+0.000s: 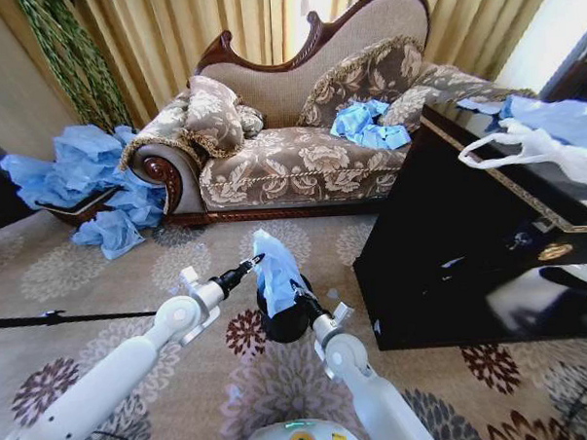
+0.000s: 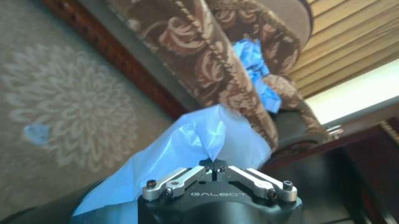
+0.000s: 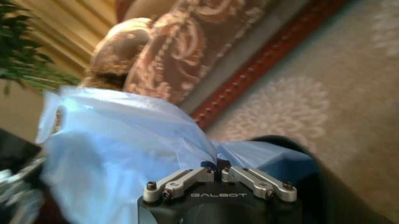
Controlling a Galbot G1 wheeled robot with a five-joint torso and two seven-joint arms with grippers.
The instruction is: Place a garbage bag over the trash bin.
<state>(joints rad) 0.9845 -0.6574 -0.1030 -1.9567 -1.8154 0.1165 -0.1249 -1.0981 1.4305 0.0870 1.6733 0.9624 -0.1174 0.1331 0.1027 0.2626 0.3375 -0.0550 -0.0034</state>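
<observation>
The small black trash bin [image 1: 286,325] stands on the patterned carpet just in front of me. A light blue garbage bag [image 1: 275,268] rises crumpled above its mouth and hangs partly into it. My left gripper [image 1: 253,262] is shut on the bag's left edge, and in the left wrist view the left gripper [image 2: 214,164] pinches a fold of the bag [image 2: 187,149]. My right gripper [image 1: 300,299] is shut on the bag's right side at the bin's rim. In the right wrist view the right gripper [image 3: 218,164] grips the bag [image 3: 118,140], with the bin's dark rim [image 3: 283,139] beyond it.
An ornate sofa [image 1: 300,151] stands behind the bin, with blue bags [image 1: 367,124] on its seat. A heap of blue bags [image 1: 87,180] lies left of it. A black cabinet [image 1: 450,242] on the right carries a white handled bag [image 1: 524,147]. Open carpet [image 1: 111,277] lies to the left.
</observation>
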